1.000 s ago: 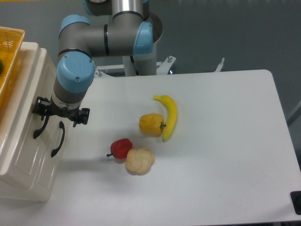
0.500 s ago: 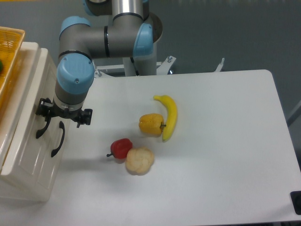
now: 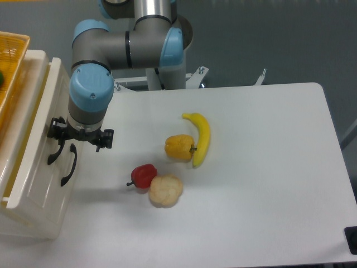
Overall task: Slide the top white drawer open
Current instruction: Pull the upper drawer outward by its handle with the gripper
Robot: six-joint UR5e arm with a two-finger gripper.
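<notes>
The cream-white chest (image 3: 33,220) stands at the table's left edge. Its top white drawer (image 3: 34,170) is pulled a little way out to the right, and a narrow strip of its tray shows behind the front panel. My gripper (image 3: 59,142) hangs under the blue wrist, right at the drawer's curved black handle (image 3: 52,154), and is wide open. The wrist hides little of the fingers. The lower drawer's black handle (image 3: 70,166) sits just to the right, untouched.
An orange basket (image 3: 12,53) rests on top of the chest. On the table lie a banana (image 3: 202,137), a yellow pepper (image 3: 178,147), a red pepper (image 3: 144,176) and a pale lumpy fruit (image 3: 165,190). The arm's base stands at the table's far edge.
My gripper has moved right and slightly toward the camera. The top drawer has slid out with it, widening the gap behind its front.
</notes>
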